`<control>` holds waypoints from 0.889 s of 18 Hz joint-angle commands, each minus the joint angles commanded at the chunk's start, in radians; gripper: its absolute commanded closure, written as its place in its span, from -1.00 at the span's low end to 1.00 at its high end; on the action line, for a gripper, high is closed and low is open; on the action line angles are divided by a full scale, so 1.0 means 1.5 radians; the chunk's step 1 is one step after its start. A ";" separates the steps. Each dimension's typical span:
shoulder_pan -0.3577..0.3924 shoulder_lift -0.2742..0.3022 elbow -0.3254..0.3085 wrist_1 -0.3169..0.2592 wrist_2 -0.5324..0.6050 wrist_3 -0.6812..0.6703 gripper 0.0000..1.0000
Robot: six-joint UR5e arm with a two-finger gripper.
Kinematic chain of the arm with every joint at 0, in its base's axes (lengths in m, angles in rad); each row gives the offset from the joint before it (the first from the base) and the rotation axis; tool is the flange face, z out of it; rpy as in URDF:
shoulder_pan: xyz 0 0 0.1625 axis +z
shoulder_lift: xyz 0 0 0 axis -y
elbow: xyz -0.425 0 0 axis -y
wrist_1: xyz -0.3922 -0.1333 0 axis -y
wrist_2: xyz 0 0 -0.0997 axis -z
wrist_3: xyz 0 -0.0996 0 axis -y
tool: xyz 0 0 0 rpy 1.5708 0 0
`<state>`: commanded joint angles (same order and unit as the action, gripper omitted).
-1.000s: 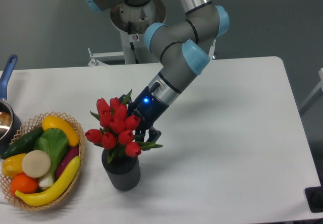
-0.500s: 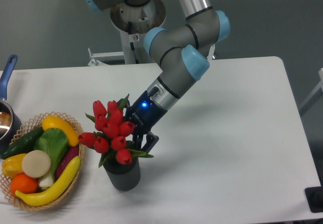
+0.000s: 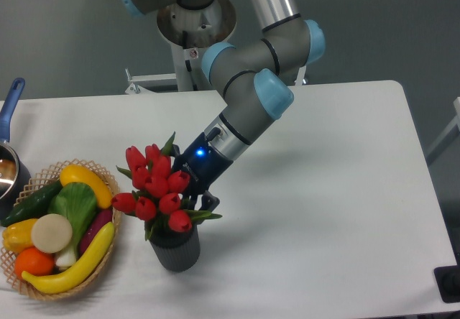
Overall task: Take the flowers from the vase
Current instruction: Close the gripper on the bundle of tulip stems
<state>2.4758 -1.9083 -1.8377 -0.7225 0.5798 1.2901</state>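
The bunch of red tulips (image 3: 155, 184) with green leaves stands in the dark grey ribbed vase (image 3: 175, 251) at the front left of the white table and leans to the left. My gripper (image 3: 197, 198) reaches down from the right, right behind the blooms, just above the vase's mouth. Its blue-lit wrist shows, and one dark finger (image 3: 210, 202) sticks out beside the leaves. The other finger and the stems are hidden by the tulips, so I cannot tell whether the jaws are closed on them.
A wicker basket (image 3: 116, 217) with colourful fruit and vegetables sits left of the vase, close to it. A blue-handled pot (image 3: 10, 162) stands at the table's left edge. The arm's base stands behind the table.
My gripper has moved left and a little down into the bunch. The tulips have shifted left with it and lean more toward the basket.
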 joint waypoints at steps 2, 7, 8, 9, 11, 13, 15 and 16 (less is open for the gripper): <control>0.000 0.001 -0.002 0.000 0.000 -0.001 -0.02; 0.002 0.002 -0.005 -0.001 0.000 -0.001 0.04; 0.002 0.002 -0.005 0.000 0.000 -0.001 0.05; 0.002 0.002 -0.006 -0.001 -0.001 -0.001 0.05; 0.006 0.004 -0.001 -0.001 -0.001 -0.014 0.07; 0.009 0.005 0.001 -0.001 -0.002 -0.028 0.07; 0.012 0.006 0.000 -0.001 -0.003 -0.029 0.07; 0.014 0.008 0.000 -0.001 -0.006 -0.031 0.07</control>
<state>2.4973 -1.8960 -1.8377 -0.7240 0.5707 1.2441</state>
